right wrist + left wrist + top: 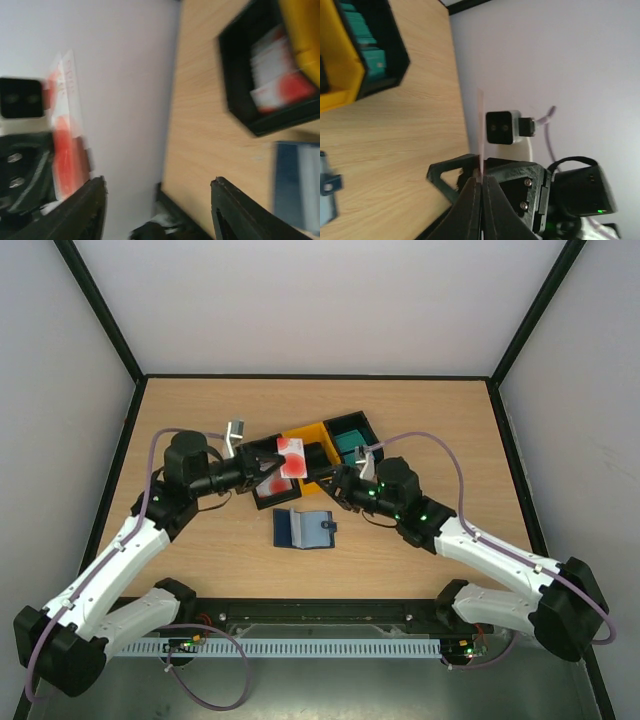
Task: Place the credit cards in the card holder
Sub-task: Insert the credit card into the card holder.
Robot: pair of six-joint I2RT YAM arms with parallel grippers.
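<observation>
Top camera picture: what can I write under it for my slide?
Left hand holds up a red-and-white card; the open blue wallet lies on the table.

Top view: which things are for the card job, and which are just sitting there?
For the job: red-and-white card, pinched in the left end effector; card holder; teal cards; red-and-white stack.
Just sitting there: yellow bin; black bins.
</observation>
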